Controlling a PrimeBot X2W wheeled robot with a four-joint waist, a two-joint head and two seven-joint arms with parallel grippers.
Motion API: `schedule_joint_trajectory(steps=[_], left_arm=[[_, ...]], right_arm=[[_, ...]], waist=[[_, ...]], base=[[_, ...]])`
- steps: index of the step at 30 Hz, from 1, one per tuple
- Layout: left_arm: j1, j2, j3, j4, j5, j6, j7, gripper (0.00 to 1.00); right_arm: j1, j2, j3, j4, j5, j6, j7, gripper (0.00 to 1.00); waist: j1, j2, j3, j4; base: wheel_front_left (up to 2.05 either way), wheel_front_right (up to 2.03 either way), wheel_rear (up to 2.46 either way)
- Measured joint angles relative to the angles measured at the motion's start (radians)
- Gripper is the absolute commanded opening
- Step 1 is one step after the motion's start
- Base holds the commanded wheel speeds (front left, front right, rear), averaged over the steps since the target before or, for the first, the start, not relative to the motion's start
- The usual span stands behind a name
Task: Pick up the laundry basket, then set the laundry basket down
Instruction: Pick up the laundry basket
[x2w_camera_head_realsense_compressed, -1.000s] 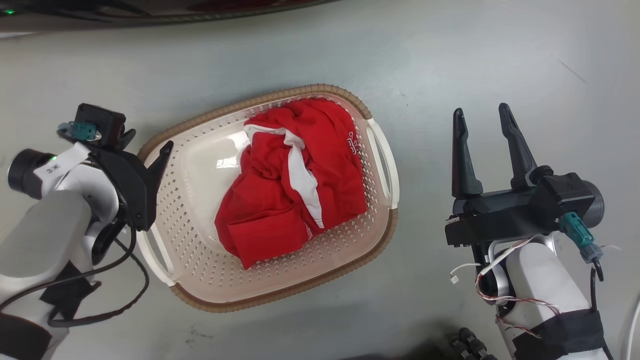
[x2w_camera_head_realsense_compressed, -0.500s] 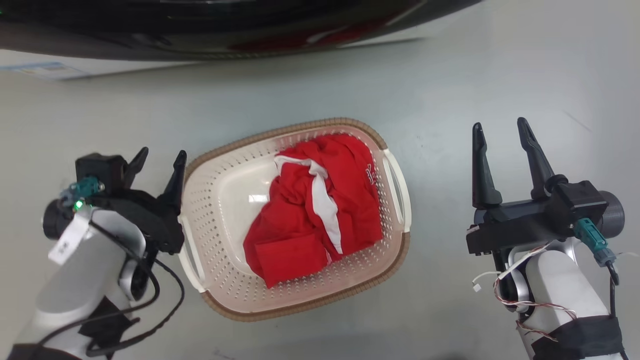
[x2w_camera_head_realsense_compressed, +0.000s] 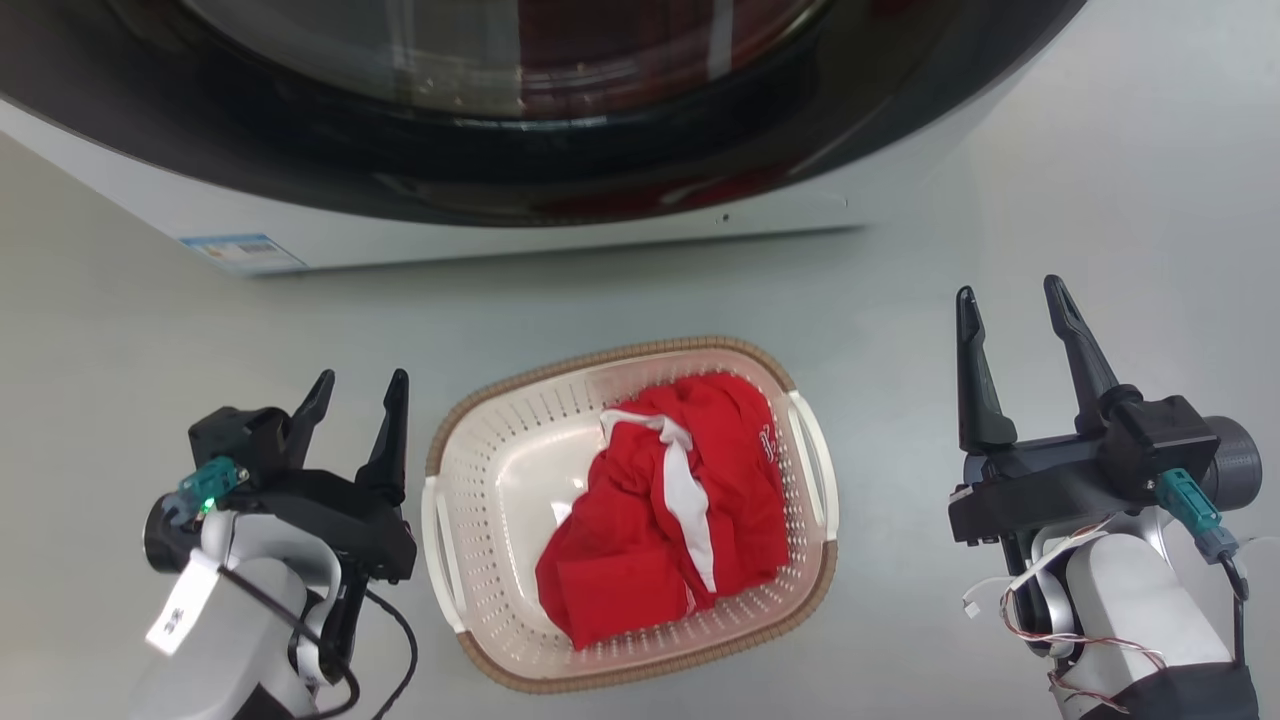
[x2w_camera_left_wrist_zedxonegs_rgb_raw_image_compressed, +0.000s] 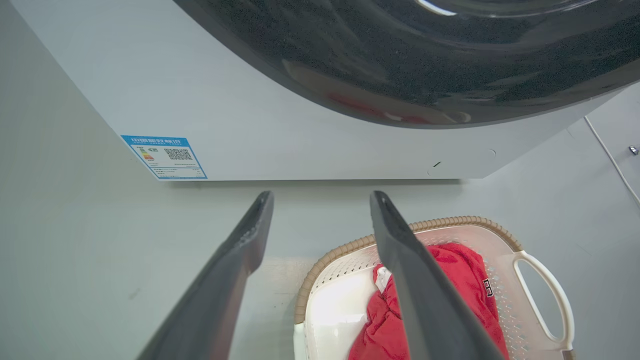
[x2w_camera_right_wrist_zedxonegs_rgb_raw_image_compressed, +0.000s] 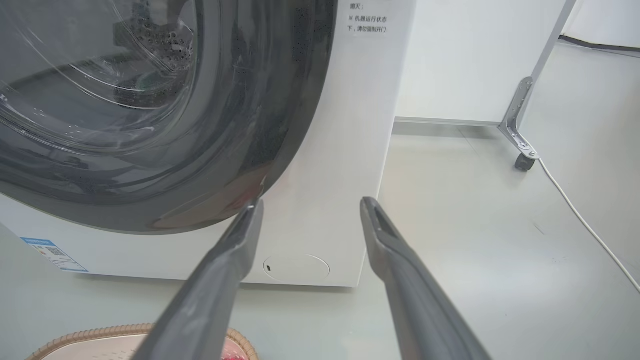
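The left tool (x2w_camera_head_realsense_compressed: 362, 378) is at the lower left of the head view, fingers pointing away from the robot. Its jaws stand fully open and hold nothing. The right tool (x2w_camera_head_realsense_compressed: 1008, 288) is at the lower right, fingers also pointing away, jaws open to a similar width and empty.

The basket (x2w_camera_head_realsense_compressed: 470, 440) stands on the floor (x2w_camera_head_realsense_compressed: 900, 300) between the two tools. It lies just beside the left tool, whose inner finger is close to the basket's left handle (x2w_camera_head_realsense_compressed: 435, 540) and rim without visible contact. The right handle (x2w_camera_head_realsense_compressed: 815, 460) is well apart from the right tool, with bare floor between them. A crumpled red garment (x2w_camera_head_realsense_compressed: 650, 520) with a white stripe lies inside the basket, toward its right half.

In the left wrist view, the left tool (x2w_camera_left_wrist_zedxonegs_rgb_raw_image_compressed: 322, 196) looks over the floor, with the basket (x2w_camera_left_wrist_zedxonegs_rgb_raw_image_compressed: 450, 220) below and to the right of its right finger. In the right wrist view, the right tool (x2w_camera_right_wrist_zedxonegs_rgb_raw_image_compressed: 312, 201) points at the washer, and a part of the basket rim (x2w_camera_right_wrist_zedxonegs_rgb_raw_image_compressed: 90, 334) shows at the bottom left.

Beyond the basket stands the washer (x2w_camera_head_realsense_compressed: 500, 215), white with a dark round door (x2w_camera_head_realsense_compressed: 600, 100). A blue label (x2w_camera_head_realsense_compressed: 243, 250) is on its lower front, to the left. Farther off, a white cable (x2w_camera_right_wrist_zedxonegs_rgb_raw_image_compressed: 585, 220) lies on the floor near a metal leg (x2w_camera_right_wrist_zedxonegs_rgb_raw_image_compressed: 520, 135) with a caster.
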Motion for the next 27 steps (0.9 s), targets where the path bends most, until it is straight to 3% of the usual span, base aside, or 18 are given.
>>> schedule_joint_trajectory(steps=[9, 27], left_arm=[[0.13, 0.02, 0.074, -0.189, 0.088, 0.053, 0.0, 1.0], [0.426, 0.042, 0.147, -0.479, 0.247, 0.086, 0.0, 1.0]], right_arm=[[0.05, -0.002, -0.006, -0.021, -0.003, 0.002, 0.0, 1.0], [0.243, -0.02, -0.016, -0.082, -0.013, 0.002, 0.0, 1.0]], waist=[[0.0001, 0.0, -0.136, 0.016], [0.0, 0.0, -0.394, 0.019]], base=[[0.0, 0.0, 0.0], [0.0, 0.0, 0.0]])
